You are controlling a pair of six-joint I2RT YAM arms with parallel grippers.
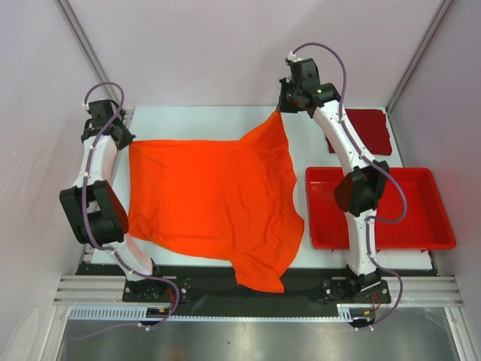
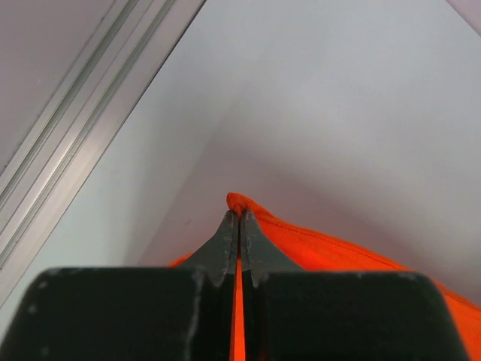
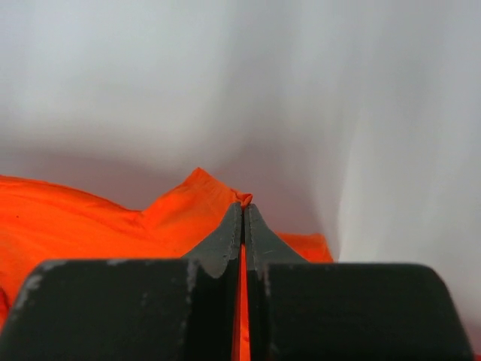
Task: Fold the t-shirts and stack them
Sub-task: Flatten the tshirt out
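Orange cloth covers most of the white table (image 1: 195,120) to the left of the red plastic tray (image 1: 421,207): this is the orange t-shirt (image 1: 210,195), opened out and largely flat. One lower portion reaches onto the dark strip at the near table edge, left of the tray's near-left corner. The left gripper (image 1: 126,141) is clenched on the shirt's far corner on the side away from the tray. In the left wrist view its fingers (image 2: 225,244) are pressed together, with a thin line of orange fabric between them. The right gripper (image 1: 282,105) is clenched on the other far corner, beyond the tray's far-left corner, and the cloth rises to a peak there. In the right wrist view its fingers (image 3: 263,244) are closed on a pinch of orange fabric. The dark red t-shirt (image 1: 368,129) lies as a folded square on the table just behind the tray's far wall, partly hidden by the right arm (image 1: 353,154).
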